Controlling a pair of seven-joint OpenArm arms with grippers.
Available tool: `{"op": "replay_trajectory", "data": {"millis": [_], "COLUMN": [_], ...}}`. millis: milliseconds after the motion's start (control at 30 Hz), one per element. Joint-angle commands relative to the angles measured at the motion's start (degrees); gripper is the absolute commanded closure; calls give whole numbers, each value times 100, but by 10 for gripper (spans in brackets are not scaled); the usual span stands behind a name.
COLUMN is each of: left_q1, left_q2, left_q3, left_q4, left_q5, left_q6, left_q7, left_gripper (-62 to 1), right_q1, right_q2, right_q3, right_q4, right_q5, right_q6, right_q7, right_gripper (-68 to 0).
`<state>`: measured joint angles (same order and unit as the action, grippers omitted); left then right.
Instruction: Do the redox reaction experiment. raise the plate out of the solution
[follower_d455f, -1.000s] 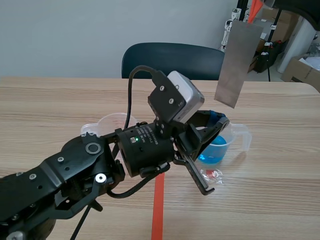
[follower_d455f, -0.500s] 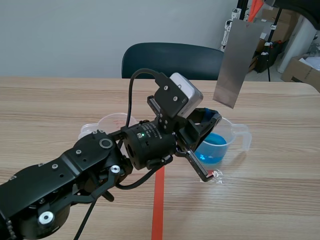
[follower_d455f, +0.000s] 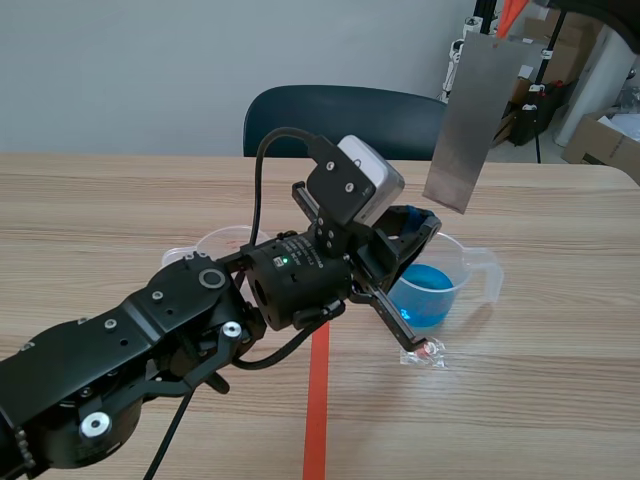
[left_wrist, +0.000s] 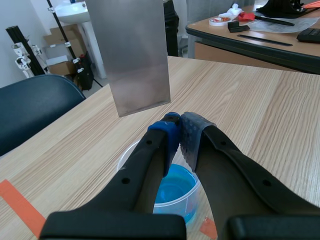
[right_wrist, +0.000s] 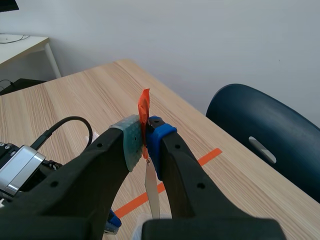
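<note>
Bright, even indoor light, w/ soft faint shadows on table (follower_d455f: 560, 330); dull sheen on plate (follower_d455f: 468, 110).

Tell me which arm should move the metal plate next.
Right: the right gripper is shut on the plate, hanging above the beaker; the left gripper is shut, empty, at the beaker.

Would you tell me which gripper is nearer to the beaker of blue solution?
Left. The left gripper hovers just over the beaker; the right gripper holds the metal plate high above it.
</note>
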<state>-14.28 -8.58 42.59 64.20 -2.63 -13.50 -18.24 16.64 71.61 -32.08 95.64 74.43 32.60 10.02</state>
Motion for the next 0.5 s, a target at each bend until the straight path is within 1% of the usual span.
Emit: {"op": "replay_trajectory", "data": {"millis": [0, 167, 233, 333, 467], "left_q1": [-68, -68, -68, -66, -66], "left_q2": [94, 92, 94, 92, 94], "left_q3": [-17, -17, -17, -20, -20], "left_q4": [129, 129, 129, 129, 129], "left_q5": [-57, -57, -59, -59, -61], "left_q6": [31, 42, 131, 387, 387], "left_q7": [-79, -70, 9, 28, 13], "left_gripper": [-25, -25, -25, -25, -25], "right_q1": [144, 144, 144, 144, 144], "right_q2": [74, 74, 74, 74, 74], "right_q3": [138, 138, 138, 138, 138], "right_q4": [44, 44, 44, 44, 42], "right_q5": [107, 107, 107, 107, 175], "right_q6": [0, 0, 0, 0, 0], "right_q7": [83, 81, 79, 74, 57], "right_gripper": [-4, -4, -4, -4, -4]}}
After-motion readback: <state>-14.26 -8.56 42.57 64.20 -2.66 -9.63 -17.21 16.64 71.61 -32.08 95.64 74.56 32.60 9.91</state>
